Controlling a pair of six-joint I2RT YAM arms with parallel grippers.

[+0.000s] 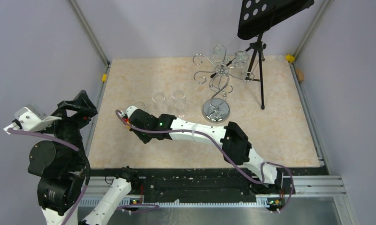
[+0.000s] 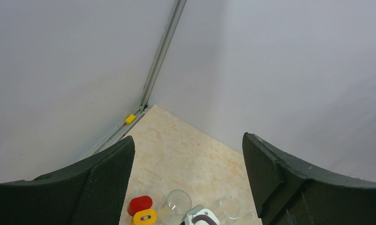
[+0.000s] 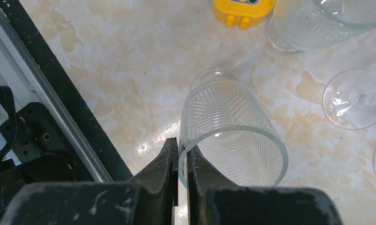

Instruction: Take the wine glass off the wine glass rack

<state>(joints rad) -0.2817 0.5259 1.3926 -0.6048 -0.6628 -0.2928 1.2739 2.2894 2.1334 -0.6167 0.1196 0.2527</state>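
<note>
Glass cut with a leafy herringbone pattern forms the bowl of the wine glass (image 3: 228, 136). The right claw (image 3: 182, 149) has it clamped by the round rim, one matte black finger inside the bowl and one outside. The glass sits low over the near left part of the desk (image 3: 130, 61), a glossy beige slab veined like marble. It is well apart from the wine glass rack (image 1: 217, 89), and I cannot tell whether its far end touches the desk.

The rack is shiny silver wire, with curled scroll arms spreading from a post on a round chrome base. Two more clear glasses (image 1: 219, 52) show among its far arms.

The left claw (image 2: 188, 140) is raised beyond the desk's left edge, its jaws far apart with nothing between them. One finger carries a finely stippled pad.

Only the right wrist view shows the cut pattern and the pinch on the rim. It also shows the flat round foot and thin stem of a neighbouring glass (image 3: 352, 98). Only the top view shows the rack and the black perforated music stand (image 1: 270, 16) on its tripod just beside it. In that view the held glass is no more than a faint shimmer ahead of the arm. The left wrist view gives mostly smooth grey walls meeting in a corner.
</note>
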